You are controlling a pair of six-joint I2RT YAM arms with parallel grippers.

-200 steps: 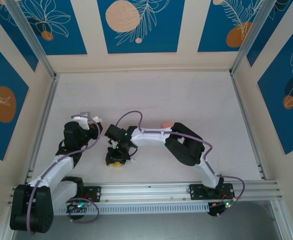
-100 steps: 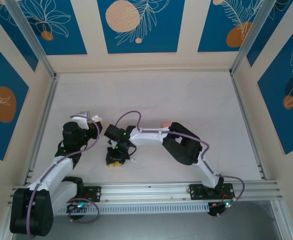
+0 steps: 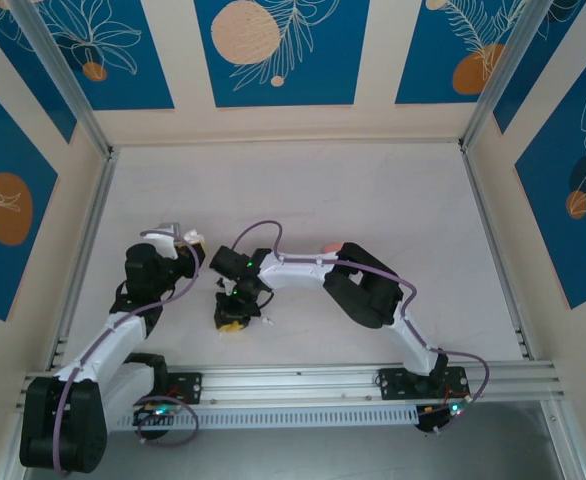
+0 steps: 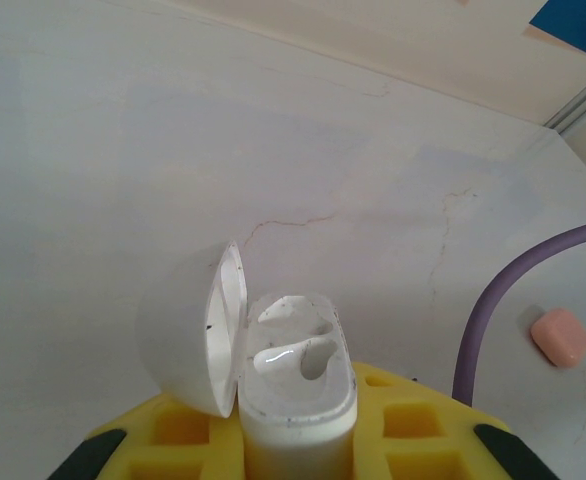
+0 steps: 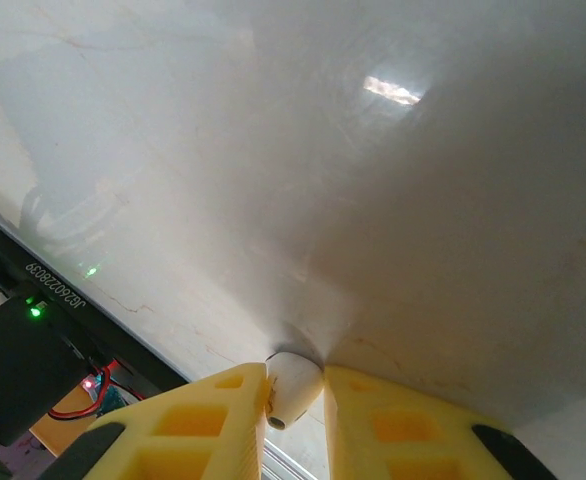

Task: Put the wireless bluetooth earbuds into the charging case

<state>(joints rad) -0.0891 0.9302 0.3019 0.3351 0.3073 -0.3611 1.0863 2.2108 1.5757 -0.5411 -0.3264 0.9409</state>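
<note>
Right wrist: right pincer (image 5: pixel 295 396) straddles white earbud (image 5: pixel 293 385); left pincer (image 4: pixel 298 445) grips case (image 4: pixel 295 375).

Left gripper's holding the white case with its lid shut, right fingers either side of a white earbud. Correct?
The lid is open, not shut; the left wrist view shows it. Otherwise right: the left gripper holds the white case, and the right gripper straddles a white earbud.

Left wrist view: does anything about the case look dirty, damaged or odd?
Yes. The open white case, clamped in the left gripper, has dark specks scattered across its lid's inside and socket rim. The table behind shows thin reddish hairline cracks.
</note>
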